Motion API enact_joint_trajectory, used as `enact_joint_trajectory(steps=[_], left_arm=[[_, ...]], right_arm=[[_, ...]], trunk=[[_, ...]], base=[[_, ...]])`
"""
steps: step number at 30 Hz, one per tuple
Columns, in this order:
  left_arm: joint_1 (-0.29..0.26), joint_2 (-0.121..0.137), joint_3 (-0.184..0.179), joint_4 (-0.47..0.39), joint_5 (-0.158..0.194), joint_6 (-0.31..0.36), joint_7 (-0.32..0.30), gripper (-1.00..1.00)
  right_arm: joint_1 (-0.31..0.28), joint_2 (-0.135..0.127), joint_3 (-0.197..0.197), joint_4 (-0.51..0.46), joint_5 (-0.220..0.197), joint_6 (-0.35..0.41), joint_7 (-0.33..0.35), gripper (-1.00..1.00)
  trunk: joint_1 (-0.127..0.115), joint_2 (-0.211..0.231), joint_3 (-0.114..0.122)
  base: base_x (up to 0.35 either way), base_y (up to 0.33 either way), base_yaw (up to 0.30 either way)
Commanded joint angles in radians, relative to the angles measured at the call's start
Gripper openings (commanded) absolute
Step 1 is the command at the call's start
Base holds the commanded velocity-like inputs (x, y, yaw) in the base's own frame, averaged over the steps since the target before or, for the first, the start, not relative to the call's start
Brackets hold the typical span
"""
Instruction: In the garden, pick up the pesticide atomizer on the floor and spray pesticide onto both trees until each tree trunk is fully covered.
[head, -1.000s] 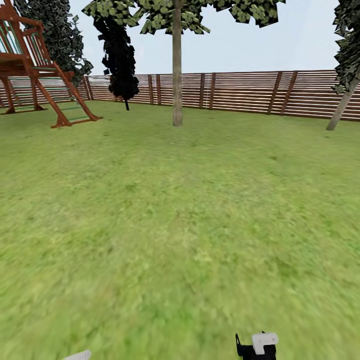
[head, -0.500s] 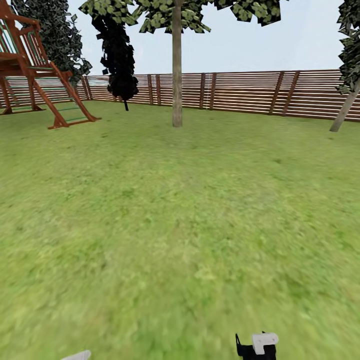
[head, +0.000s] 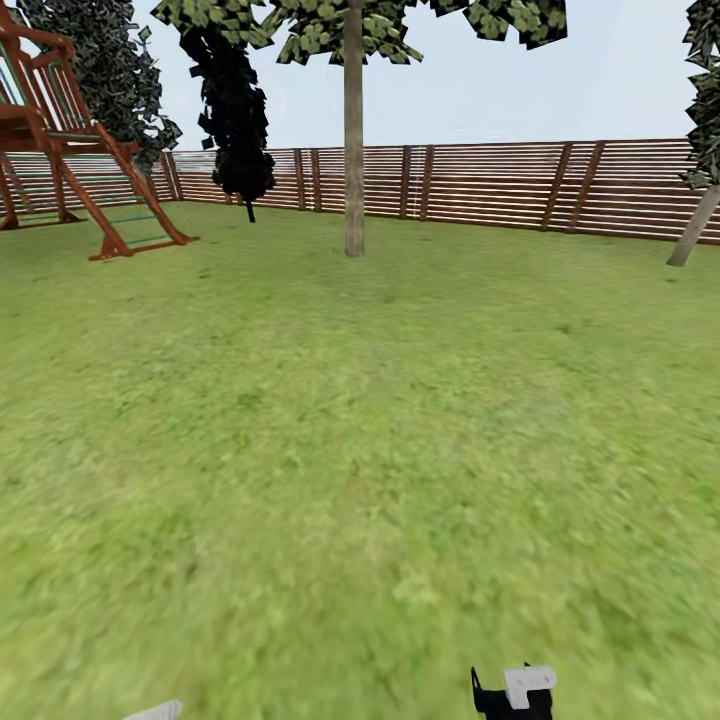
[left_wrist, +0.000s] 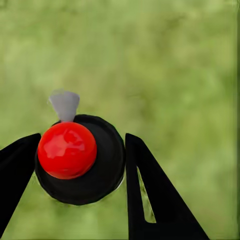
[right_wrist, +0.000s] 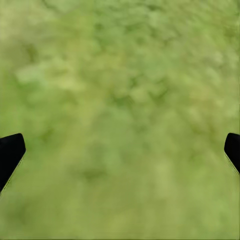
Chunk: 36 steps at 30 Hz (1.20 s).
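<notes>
Prob. backyard garden: lawn (head: 360, 450), slat fence (head: 500, 185), playset (head: 70, 140).

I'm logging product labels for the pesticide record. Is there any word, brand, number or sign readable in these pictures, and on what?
None: no readable text anywhere.
The pesticide atomizer, between the left hand's fingers, shows a plain black body and red top, unlabelled.
The fence, play frame and tree trunk carry no signs.
</notes>
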Motion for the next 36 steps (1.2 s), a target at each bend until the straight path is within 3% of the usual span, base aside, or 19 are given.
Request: enact_joint_trajectory(steps=[1, 36], left_arm=[[0.000, 0.000, -0.008, 0.000, 0.008, -0.003, 0.001, -1.00], [0.000, 0.000, -0.008, 0.000, 0.008, -0.003, 0.001, -1.00]], right_arm=[[0.000, 0.000, 0.009, 0.000, -0.006, -0.001, -0.004, 1.00], [0.000, 0.000, 0.009, 0.000, -0.006, -0.001, -0.004, 1.00]], trunk=[[0.000, 0.000, -0.001], [0.000, 0.000, -0.001]], base=[[0.339, 0.000, 0.000], [0.339, 0.000, 0.000]])
